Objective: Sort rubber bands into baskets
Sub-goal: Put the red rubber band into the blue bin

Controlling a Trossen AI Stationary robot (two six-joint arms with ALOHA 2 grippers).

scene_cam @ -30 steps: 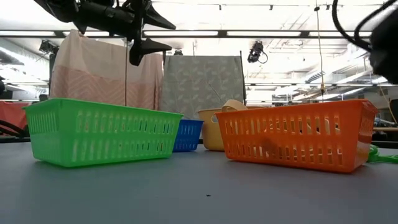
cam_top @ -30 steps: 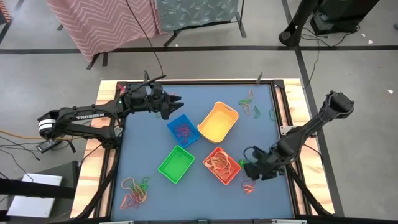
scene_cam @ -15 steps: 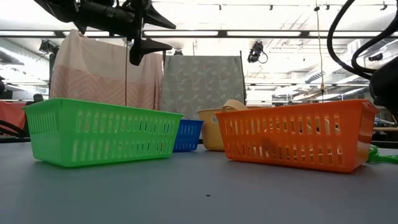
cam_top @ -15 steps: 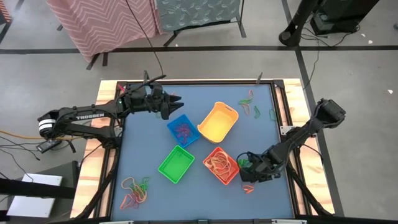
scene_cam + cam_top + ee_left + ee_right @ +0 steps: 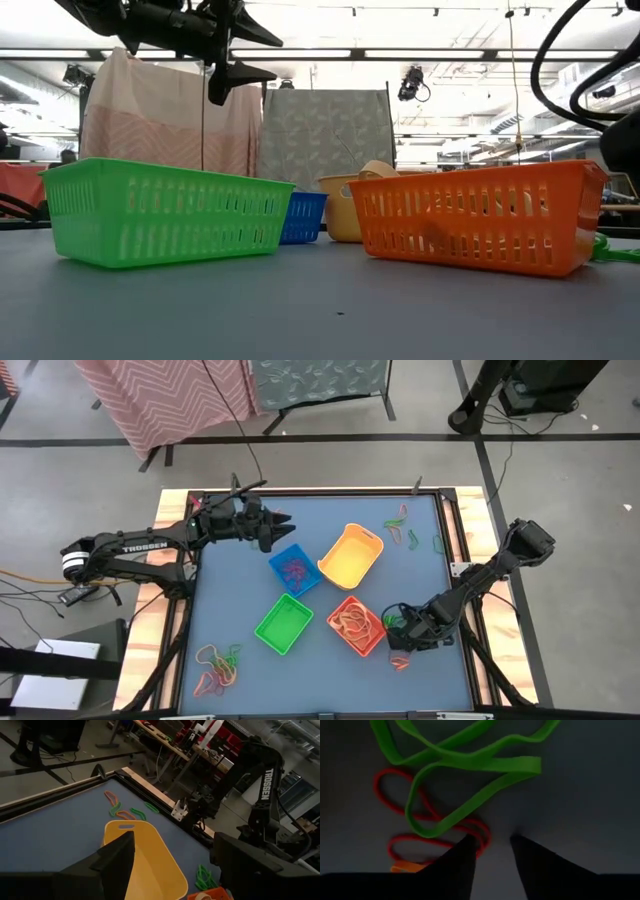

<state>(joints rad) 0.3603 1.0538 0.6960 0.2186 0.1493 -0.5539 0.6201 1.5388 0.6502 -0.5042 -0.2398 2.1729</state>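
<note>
Table [image 5: 230,585], blue top, holds four baskets clustered mid-table in the high view: yellow basket [image 5: 351,556] farthest back, blue basket [image 5: 294,569] to its left, green basket [image 5: 284,624] nearer the front, orange basket [image 5: 356,626] at front right. Each sits skewed to the table edges. Yellow basket's long axis runs diagonally, pointing toward the far right corner. Orange basket already holds a heap of orange bands; blue one holds some red-pink ones.

Left arm [image 5: 130,548] waits over the far left corner. Left gripper [image 5: 276,528] hangs above the table just behind the blue basket, fingers spread wide, holding nothing.

Right arm [image 5: 480,585] reaches in from the right edge. Right gripper [image 5: 400,645] is down at the table just right of the orange basket. Right wrist view: fingers part-way apart, tips on or just above the surface. Left fingertip [image 5: 462,852] meets the end of a red band [image 5: 427,822]; the band is not pinched between the fingers, so nothing is held.

Green band [image 5: 470,785] lies just ahead of the fingertips, long flattened loop, overlapping the red band. Orange band [image 5: 407,867] peeks out beside the left finger.

Loose bands: pile [image 5: 216,665] at front left corner, scatter [image 5: 405,530] at far right.
</note>
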